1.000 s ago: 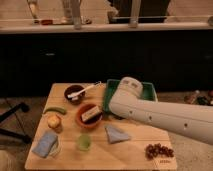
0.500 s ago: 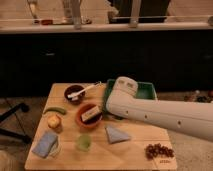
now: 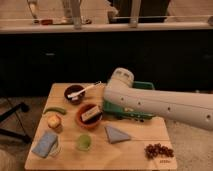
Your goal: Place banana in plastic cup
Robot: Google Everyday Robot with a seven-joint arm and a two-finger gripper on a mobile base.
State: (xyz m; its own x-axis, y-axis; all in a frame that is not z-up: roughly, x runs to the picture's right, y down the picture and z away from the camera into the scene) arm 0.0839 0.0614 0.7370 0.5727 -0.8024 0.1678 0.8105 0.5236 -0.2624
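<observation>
The plastic cup (image 3: pixel 83 142) is a small light-green translucent cup standing near the front of the wooden table (image 3: pixel 135 157), left of centre. I see no banana; it is hidden or out of view. My white arm (image 3: pixel 150 102) reaches in from the right across the green tray (image 3: pixel 114 111), and its rounded end (image 3: pixel 119 80) is above the tray's left part. My gripper is hidden behind the arm, somewhere over the tray, well behind and right of the cup.
An orange bowl (image 3: pixel 80 121) holds a tan block (image 3: pixel 90 114). A dark bowl (image 3: pixel 70 92) has a white spoon (image 3: pixel 88 89). A green pod (image 3: pixel 54 109), a yellow-orange fruit (image 3: pixel 53 121), a blue cloth (image 3: pixel 45 144), a blue-grey wedge (image 3: pixel 116 134) and a dark red cluster (image 3: pixel 158 150) lie on the table.
The arm's rounded end has shifted slightly left and up over the tray. The objects on the table have not moved.
</observation>
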